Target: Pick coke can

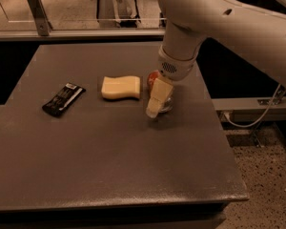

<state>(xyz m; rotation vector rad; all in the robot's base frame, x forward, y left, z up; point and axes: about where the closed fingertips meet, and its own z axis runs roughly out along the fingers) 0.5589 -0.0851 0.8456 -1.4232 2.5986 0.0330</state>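
Observation:
The coke can (154, 76) is red with a silver end and lies on the dark table (109, 161), right of centre, just right of a pale yellow block (120, 87). My gripper (156, 105) hangs from the white arm and is down on the can, covering most of it. Only a red sliver at the can's left and a bit of its silver end (167, 106) show beside the gripper.
A black flat packet (63, 99) lies at the table's left. The table's right edge is close to the can, with the floor and a cable (257, 116) beyond. A rail and glass run behind the table's far edge.

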